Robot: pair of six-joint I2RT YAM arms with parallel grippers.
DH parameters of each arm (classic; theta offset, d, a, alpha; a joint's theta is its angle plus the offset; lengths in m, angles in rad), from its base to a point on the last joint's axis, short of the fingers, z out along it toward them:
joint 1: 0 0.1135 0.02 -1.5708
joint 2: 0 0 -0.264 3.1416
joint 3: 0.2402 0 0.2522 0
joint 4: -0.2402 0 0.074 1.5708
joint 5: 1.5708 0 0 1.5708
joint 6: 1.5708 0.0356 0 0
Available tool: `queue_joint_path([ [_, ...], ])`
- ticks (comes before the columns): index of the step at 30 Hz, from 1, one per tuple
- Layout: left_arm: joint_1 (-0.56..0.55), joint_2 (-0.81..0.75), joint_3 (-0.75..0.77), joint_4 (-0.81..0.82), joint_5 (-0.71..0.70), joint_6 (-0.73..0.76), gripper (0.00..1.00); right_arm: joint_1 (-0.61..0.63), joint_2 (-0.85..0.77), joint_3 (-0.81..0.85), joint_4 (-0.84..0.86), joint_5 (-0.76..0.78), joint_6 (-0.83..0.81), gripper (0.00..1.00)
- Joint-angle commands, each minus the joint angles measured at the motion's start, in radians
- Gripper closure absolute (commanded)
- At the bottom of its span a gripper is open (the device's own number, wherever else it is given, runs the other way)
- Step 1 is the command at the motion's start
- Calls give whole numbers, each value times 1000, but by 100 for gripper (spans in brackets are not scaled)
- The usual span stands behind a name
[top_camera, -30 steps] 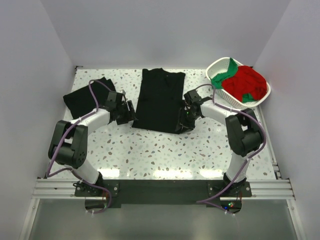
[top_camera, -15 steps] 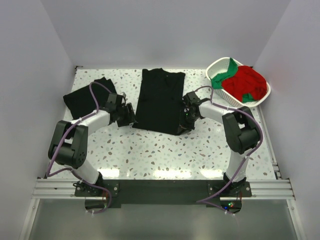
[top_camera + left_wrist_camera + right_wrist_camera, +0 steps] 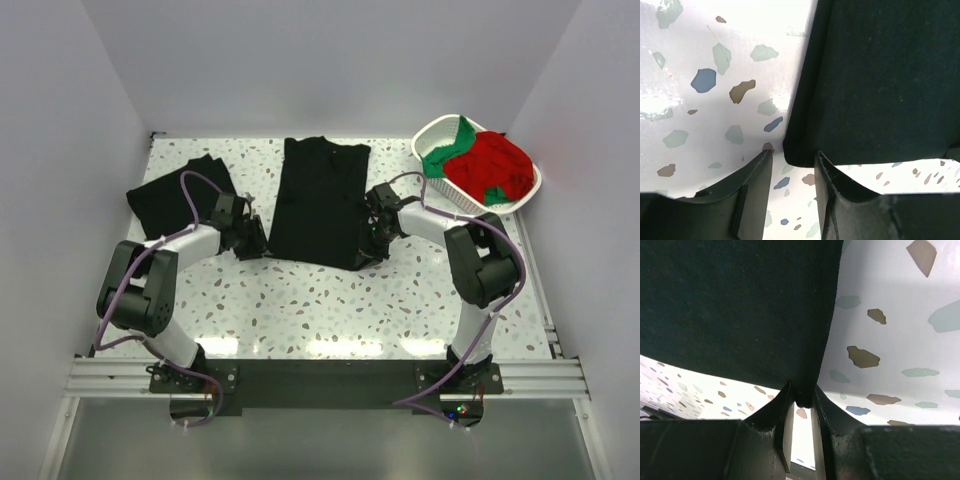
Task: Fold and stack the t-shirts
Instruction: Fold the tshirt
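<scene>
A long black t-shirt (image 3: 318, 200) lies flat in the middle of the table. My left gripper (image 3: 257, 243) is at its near left corner. In the left wrist view, that black corner (image 3: 800, 152) reaches just between the tips of my left gripper (image 3: 792, 156), whose jaws still stand apart around it. My right gripper (image 3: 368, 250) is at the near right corner. The right wrist view shows my right gripper (image 3: 802, 394) shut on a fold of the shirt's edge (image 3: 805, 375). A second black t-shirt (image 3: 175, 195) lies folded at the far left.
A white lattice basket (image 3: 527, 195) at the far right holds red (image 3: 495, 165) and green (image 3: 440, 160) t-shirts. The speckled tabletop (image 3: 300, 300) is walled on the left, back and right.
My left gripper is still at the shirt's near left corner and its jaws have narrowed. My right gripper has closed on the near right corner.
</scene>
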Motion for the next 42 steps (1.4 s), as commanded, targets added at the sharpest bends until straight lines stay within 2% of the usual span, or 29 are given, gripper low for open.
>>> queue_joint_path([
  [1,2,13,-14,48,21,-5,57,1,16,19,-8,30,-11,79],
  [12,0,28,-74,139,102,-37,72,3,21,25,-12,34,-14,82],
  [15,-3,42,-82,165,125,-53,85,1,16,27,-17,36,-16,86],
  [16,-3,42,-80,163,124,-56,95,1,14,30,-22,39,-17,91],
  [17,-3,42,-80,160,122,-56,100,2,14,33,-29,45,-20,94],
  [19,-3,18,-74,151,111,-53,100,1,8,42,-52,54,-26,100],
  [27,-22,-137,-59,61,88,-44,100,1,-71,47,-150,65,-46,100],
  [38,-148,-364,-74,-163,21,-82,100,1,-346,-57,-325,111,-78,100],
  [42,-164,-477,-71,-264,12,-97,100,2,-439,-99,-396,113,-66,100],
])
